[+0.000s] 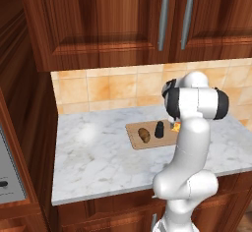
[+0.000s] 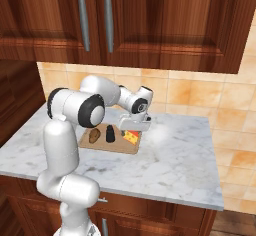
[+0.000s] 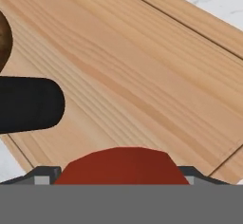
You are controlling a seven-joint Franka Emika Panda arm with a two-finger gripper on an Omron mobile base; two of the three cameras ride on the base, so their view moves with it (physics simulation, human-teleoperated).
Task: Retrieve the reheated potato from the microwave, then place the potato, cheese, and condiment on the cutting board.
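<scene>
Left base view, left to right: microwave [image 1: 10, 177] edge at far left, well apart from the rest; marble tabletop [image 1: 93, 152]; cutting board [image 1: 150, 138] near the middle with potato [image 1: 144, 135] on its left part, condiment [image 1: 159, 130] upright just right of it, then cheese [image 1: 175, 126] at the board's right end, mostly hidden behind the white arm. Right base view, same order on the board: potato [image 2: 94, 136], condiment [image 2: 110, 133], cheese [image 2: 131, 137] lying on the board's right end, with the gripper [image 2: 133, 128] directly over it, very close or touching. Hand view: potato edge [image 3: 4, 40] at far left, condiment [image 3: 28, 104] dark and lying sideways in frame, board wood [image 3: 142, 76] across the rest, cheese's red rind [image 3: 122, 166] at bottom centre between the fingers. Fingers sit either side of the cheese; can't tell if they're clamped on it or loose.
</scene>
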